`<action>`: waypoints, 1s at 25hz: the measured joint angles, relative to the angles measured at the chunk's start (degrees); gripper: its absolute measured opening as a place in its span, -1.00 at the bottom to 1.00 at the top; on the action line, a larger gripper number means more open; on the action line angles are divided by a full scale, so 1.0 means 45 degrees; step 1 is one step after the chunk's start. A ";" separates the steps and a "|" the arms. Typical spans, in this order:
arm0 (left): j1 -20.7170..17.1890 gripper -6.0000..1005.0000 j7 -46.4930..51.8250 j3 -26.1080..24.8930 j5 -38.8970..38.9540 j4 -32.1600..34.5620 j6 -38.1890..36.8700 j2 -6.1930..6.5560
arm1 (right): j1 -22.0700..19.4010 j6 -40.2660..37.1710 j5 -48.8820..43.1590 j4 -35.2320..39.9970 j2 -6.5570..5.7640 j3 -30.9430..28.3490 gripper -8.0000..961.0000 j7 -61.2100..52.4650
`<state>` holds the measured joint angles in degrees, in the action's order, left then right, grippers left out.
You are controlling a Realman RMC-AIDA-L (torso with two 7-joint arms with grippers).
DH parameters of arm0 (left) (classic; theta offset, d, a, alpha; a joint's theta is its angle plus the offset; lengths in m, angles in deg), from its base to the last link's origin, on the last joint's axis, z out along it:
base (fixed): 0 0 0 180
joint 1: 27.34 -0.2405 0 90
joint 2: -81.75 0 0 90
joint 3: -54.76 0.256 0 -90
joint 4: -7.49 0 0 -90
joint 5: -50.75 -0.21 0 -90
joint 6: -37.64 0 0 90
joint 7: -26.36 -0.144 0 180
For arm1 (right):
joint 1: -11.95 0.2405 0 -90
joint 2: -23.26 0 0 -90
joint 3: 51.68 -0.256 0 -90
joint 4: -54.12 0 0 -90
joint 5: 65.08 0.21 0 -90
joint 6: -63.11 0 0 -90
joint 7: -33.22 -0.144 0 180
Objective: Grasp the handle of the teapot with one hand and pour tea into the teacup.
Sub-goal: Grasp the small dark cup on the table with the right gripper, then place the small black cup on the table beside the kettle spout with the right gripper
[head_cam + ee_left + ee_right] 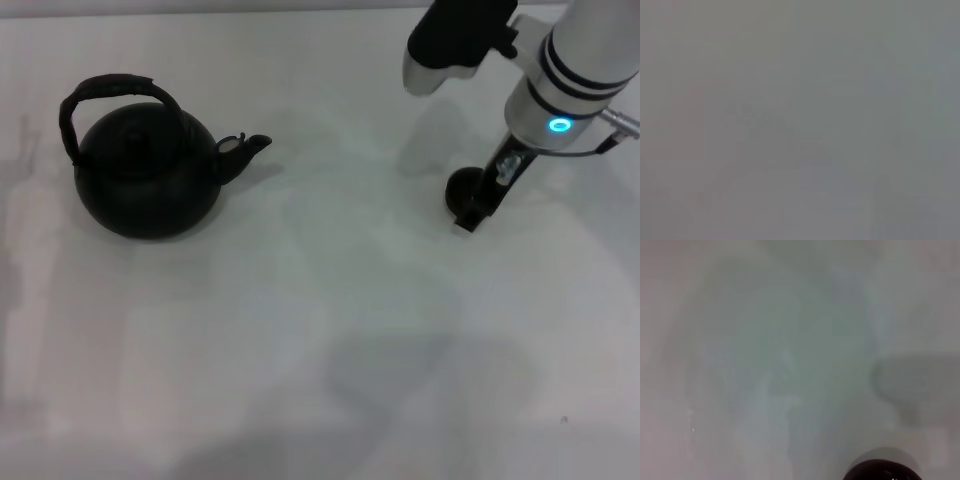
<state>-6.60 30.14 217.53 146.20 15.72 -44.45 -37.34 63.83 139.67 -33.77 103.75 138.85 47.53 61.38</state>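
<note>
Two dark things are seen on the white table [330, 330] in the head view: the teapot [150, 170] at about nine o'clock and the teacup [466, 190] at about two o'clock, well apart from each other. The teapot is set upright, its round black belly resting on the table, its knobbed lid seated on top and its short curved spout [245, 148] turned toward three o'clock, in the direction of the teacup. The handle [105, 95] is arched over the lid, slightly tilted, and nothing is touching it. The right arm is lowered from the one o'clock corner, a blue ring being lit on its white wrist, and the right gripper [478, 205] is brought down right at the teacup, its dark fingers overlapping the cup's near edge; whether they are closed on the cup or merely beside it cannot be told, since the fingers and the cup are merged into one dark shape. In the right wrist view only the pale table surface is shown, with the dark rounded rim of the teacup [885, 471] cut off at the frame's edge. The left arm is not seen in the head view, and the left wrist view is filled by a featureless grey blur from which nothing can be made out.
</note>
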 joint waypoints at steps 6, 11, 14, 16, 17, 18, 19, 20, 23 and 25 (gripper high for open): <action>0.0013 0.65 0.0000 0.0001 -0.0001 -0.0013 0.0001 0.0000 | 0.0299 0.0275 -0.0062 0.0320 0.0016 -0.0071 0.53 0.0128; 0.0076 0.65 0.0000 0.0001 -0.0001 0.0008 0.0001 0.0000 | 0.1506 0.0028 0.0816 0.0493 0.0122 0.1382 0.49 0.0325; 0.0090 0.65 0.0000 0.0000 -0.0009 0.0046 0.0001 0.0000 | 0.2392 -0.0357 0.1742 0.0171 0.0127 0.2765 0.49 0.0300; 0.0093 0.65 0.0000 0.0001 -0.0009 0.0058 0.0001 -0.0003 | 0.2815 -0.0630 0.2420 0.0052 0.0128 0.3528 0.49 0.0344; 0.0093 0.65 0.0000 0.0001 -0.0005 0.0064 0.0000 -0.0009 | 0.2954 -0.0724 0.2661 0.0020 0.0129 0.3788 0.49 0.0375; 0.0095 0.65 0.0000 0.0000 -0.0008 0.0068 0.0001 -0.0014 | 0.3086 -0.0823 0.2893 -0.0008 0.0130 0.4040 0.49 0.0422; 0.0097 0.65 0.0000 0.0001 -0.0015 0.0073 0.0000 -0.0018 | 0.3194 -0.0896 0.3093 -0.0064 0.0132 0.4272 0.49 0.0480; 0.0100 0.65 0.0000 0.0000 -0.0030 0.0076 0.0001 -0.0018 | 0.3253 -0.0939 0.3204 -0.0140 0.0132 0.4392 0.49 0.0538; 0.0115 0.65 0.0000 0.0000 -0.0053 0.0094 0.0000 -0.0020 | 0.3504 -0.1158 0.3891 -0.0687 0.0134 0.4781 0.49 0.0890; 0.0116 0.65 0.0000 0.0000 -0.0048 0.0102 0.0000 -0.0020 | 0.3645 -0.1309 0.4326 -0.1100 0.0135 0.4942 0.49 0.1139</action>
<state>-6.08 30.14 217.53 145.98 16.18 -44.45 -37.43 80.23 133.78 -14.30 98.80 139.45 69.77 66.51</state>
